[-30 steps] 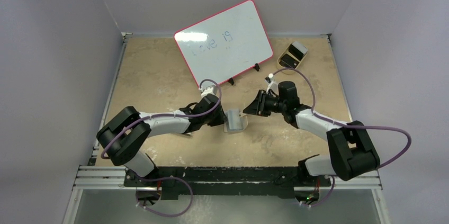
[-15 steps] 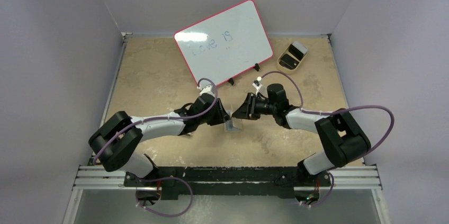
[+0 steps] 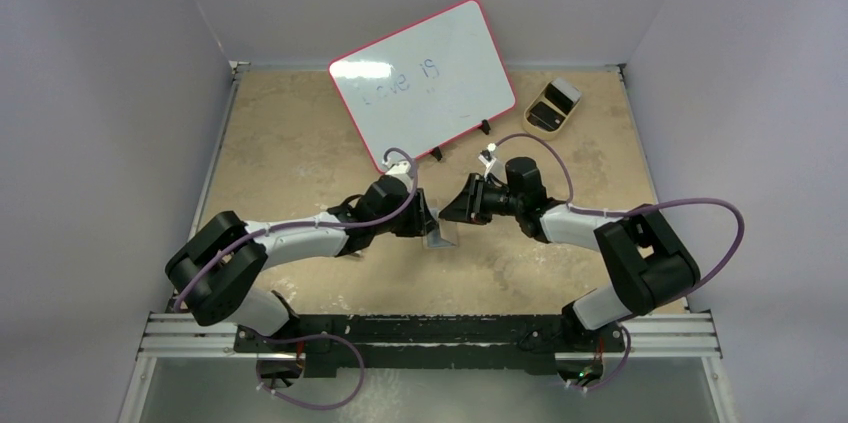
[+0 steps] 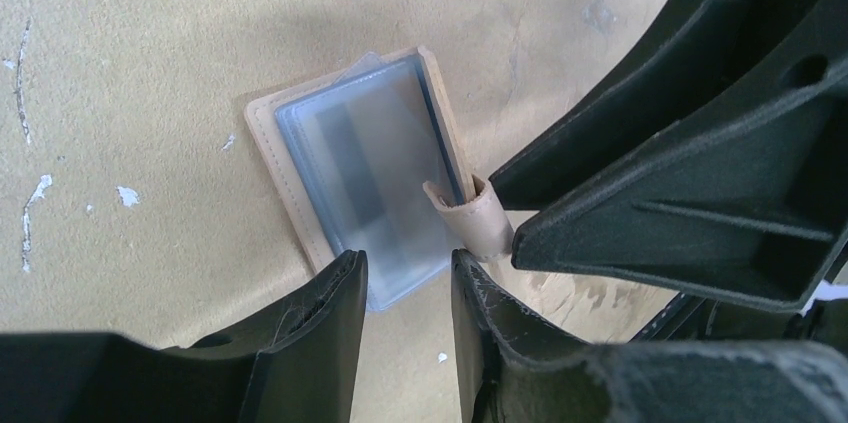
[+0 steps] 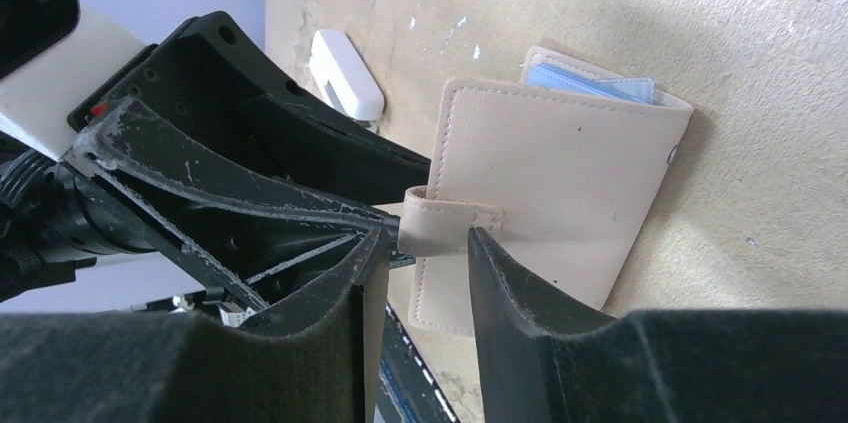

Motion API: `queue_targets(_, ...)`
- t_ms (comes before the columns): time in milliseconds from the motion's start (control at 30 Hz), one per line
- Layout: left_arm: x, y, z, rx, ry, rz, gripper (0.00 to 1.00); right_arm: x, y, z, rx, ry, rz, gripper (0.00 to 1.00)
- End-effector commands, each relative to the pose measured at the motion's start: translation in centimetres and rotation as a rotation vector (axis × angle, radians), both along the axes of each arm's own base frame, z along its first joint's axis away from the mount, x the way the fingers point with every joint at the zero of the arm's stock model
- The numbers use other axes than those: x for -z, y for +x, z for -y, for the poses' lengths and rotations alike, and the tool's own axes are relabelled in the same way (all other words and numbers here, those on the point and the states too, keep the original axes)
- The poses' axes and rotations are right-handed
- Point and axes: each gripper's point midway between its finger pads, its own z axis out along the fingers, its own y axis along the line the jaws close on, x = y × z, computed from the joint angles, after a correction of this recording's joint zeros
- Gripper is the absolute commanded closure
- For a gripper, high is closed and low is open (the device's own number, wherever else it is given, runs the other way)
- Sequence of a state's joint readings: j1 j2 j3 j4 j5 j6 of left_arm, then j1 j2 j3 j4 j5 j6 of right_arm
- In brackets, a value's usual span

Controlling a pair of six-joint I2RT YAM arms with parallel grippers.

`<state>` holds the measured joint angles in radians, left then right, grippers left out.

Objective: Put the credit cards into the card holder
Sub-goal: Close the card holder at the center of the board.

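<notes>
Since the earlier frame we have brought both arms together over the beige leather bifold card holder (image 3: 441, 234) at table centre, pale grey plastic cards (image 4: 370, 183) inside, its tab between our right gripper (image 5: 420, 253)'s part-open jaws, left gripper (image 4: 405, 288) part-open, empty.

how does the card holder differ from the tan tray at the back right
The card holder is pale beige leather with a strap tab, standing between the two arms mid-table; the tan tray is darker tan, oval, lying apart near the far right corner. The card holder carries pale blue cards; the tray has a dark interior with a silver-white block. Both rest on the table.
</notes>
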<state>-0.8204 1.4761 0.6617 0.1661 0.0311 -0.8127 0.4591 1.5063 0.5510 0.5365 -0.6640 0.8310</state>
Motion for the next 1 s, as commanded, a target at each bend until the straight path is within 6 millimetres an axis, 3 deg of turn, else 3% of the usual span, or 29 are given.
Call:
queue_targets(0, -1.9, 0.4, 0.7, 0.079, -0.001, 0.083, 0.64, -0.7, 0.9, -0.3, 0.014, 0.005, 0.034, 0.63)
queue_targets(433, -1.8, 1.5, 1.3, 0.050, 0.004, 0.107, 0.62, -0.8, 1.2, -0.2, 0.019, -0.008, 0.042, 0.63)
queue_targets(600, -0.9, 1.5, 1.9, 0.059, 0.010, 0.106, 0.59, -0.9, 1.2, -0.2, 0.022, -0.008, 0.047, 0.63)
queue_targets(967, -2.0, 1.2, 2.3, 0.063, 0.004, 0.176, 0.57, -0.8, 1.2, -0.1, 0.023, -0.013, 0.046, 0.63)
